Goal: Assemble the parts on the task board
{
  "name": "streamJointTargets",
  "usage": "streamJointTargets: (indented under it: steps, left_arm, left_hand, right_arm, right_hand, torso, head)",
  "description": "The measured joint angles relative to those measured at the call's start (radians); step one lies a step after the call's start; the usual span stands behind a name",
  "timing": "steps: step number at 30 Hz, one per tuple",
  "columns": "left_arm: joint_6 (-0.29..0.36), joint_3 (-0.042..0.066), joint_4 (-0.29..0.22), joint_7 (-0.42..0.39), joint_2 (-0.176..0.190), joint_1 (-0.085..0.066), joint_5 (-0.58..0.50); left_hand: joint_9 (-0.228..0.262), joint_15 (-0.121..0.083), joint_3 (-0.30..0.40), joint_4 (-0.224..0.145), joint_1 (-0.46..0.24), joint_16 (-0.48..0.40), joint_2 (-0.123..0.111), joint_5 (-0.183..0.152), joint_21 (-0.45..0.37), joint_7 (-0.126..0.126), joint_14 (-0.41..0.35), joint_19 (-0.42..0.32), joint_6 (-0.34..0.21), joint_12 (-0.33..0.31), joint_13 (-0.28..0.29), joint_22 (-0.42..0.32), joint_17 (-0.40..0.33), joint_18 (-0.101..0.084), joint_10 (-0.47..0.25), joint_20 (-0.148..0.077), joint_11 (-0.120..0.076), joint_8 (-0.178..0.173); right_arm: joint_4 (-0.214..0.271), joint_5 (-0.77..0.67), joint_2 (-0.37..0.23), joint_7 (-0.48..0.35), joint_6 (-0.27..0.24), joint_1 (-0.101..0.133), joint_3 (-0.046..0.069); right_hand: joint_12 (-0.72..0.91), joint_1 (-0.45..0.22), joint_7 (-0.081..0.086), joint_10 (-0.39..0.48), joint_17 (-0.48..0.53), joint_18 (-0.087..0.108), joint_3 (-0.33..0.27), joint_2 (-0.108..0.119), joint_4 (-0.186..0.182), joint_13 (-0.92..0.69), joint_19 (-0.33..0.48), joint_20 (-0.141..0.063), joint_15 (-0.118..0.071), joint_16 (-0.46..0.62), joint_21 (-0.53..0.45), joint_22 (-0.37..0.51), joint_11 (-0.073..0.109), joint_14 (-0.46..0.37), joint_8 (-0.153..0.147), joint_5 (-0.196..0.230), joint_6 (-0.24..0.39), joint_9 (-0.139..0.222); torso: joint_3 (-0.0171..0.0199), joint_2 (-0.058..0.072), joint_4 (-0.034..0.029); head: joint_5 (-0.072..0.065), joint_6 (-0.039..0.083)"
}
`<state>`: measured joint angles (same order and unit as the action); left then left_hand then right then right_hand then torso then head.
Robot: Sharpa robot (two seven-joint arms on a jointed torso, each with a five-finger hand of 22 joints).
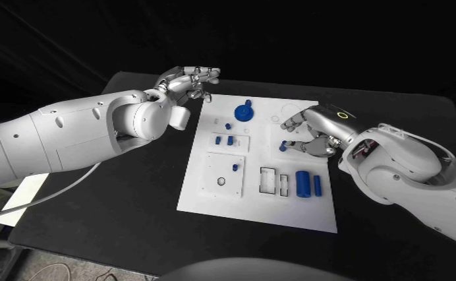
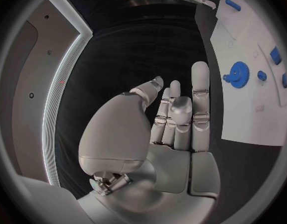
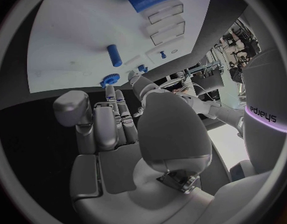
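Fingers of both your left hand (image 1: 190,80) and right hand (image 1: 312,132) hold nothing (spread apart), so most parts (image 1: 306,183) on the task board (image 1: 228,205) look unassembled.

task board (image 1: 221,198): matt white plastic | parts (image 1: 303,183): smooth blue plastic

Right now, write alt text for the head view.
A white task board lies on a black table, holding a blue gear and blue cylinders. The right hand hovers over its right edge; the left hand is open beyond its far left corner.
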<state>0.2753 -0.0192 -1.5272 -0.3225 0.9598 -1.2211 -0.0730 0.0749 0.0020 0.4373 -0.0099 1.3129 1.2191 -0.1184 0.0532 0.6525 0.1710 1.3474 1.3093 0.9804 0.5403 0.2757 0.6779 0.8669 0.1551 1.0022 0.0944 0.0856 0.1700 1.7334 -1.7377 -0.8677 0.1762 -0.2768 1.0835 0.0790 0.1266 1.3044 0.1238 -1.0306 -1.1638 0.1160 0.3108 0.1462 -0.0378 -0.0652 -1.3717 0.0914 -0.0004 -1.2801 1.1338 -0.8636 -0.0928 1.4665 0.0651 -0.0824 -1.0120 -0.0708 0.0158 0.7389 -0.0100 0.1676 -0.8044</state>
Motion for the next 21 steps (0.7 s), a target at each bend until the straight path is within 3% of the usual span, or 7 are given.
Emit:
streamJointTargets:
  steps: [6, 16, 21]
  left_arm:
    - [0.0, 0.0, 0.0, 0.001, 0.001, 0.0, 0.001]
    - [0.0, 0.0, 0.0, 0.002, 0.001, 0.0, 0.002]
    - [-0.001, 0.0, -0.001, 0.002, 0.002, 0.0, 0.002]
  left_hand:
    - [0.0, 0.0, 0.003, -0.003, 0.0, 0.0, 0.0, 0.0, 0.0, 0.0, 0.0, 0.0, 0.0, 0.006, 0.0, 0.002, 0.0, 0.0, 0.0, 0.0, 0.0, 0.0]
    - [0.0, 0.0, 0.003, -0.003, 0.0, 0.0, 0.0, 0.0, 0.0, 0.0, 0.0, 0.0, 0.0, 0.006, 0.0, 0.002, 0.0, 0.0, -0.003, 0.0, 0.003, 0.004]
    - [0.0, 0.0, 0.003, -0.003, 0.0, 0.0, 0.0, 0.0, 0.0, 0.0, 0.0, 0.0, 0.0, 0.006, 0.0, 0.002, 0.0, 0.0, -0.003, 0.0, 0.003, 0.004]
  right_arm:
    - [-0.017, 0.002, 0.017, 0.03, 0.072, 0.0, 0.0]
    - [-0.035, 0.0, 0.046, 0.055, 0.135, -0.001, -0.002]
    - [-0.041, -0.003, 0.056, 0.061, 0.157, -0.003, -0.003]
  right_hand:
    - [0.0, 0.01, 0.006, 0.0, 0.001, 0.0, -0.013, -0.011, -0.005, 0.0, 0.0, 0.0, 0.0, 0.0, 0.0, 0.005, 0.0, 0.0, 0.0, 0.011, -0.006, 0.0]
    - [0.007, 0.039, 0.016, -0.033, 0.003, 0.0, -0.015, -0.039, -0.002, 0.0, -0.004, -0.004, 0.0, 0.0, 0.0, 0.005, 0.008, 0.0, 0.0, 0.011, -0.018, -0.002]
    - [0.007, 0.054, 0.014, -0.069, 0.003, 0.0, 0.005, -0.054, 0.003, 0.0, -0.007, -0.007, 0.0, 0.0, 0.0, 0.005, 0.011, 0.0, 0.0, 0.017, -0.037, -0.004]
  torso:
    - [-0.0006, 0.0, -0.0012]
    - [-0.0018, 0.001, -0.0025]
    - [-0.0018, 0.001, -0.0025]
  head:
    - [-0.002, -0.003]
    - [-0.004, -0.001]
    - [-0.003, -0.001]
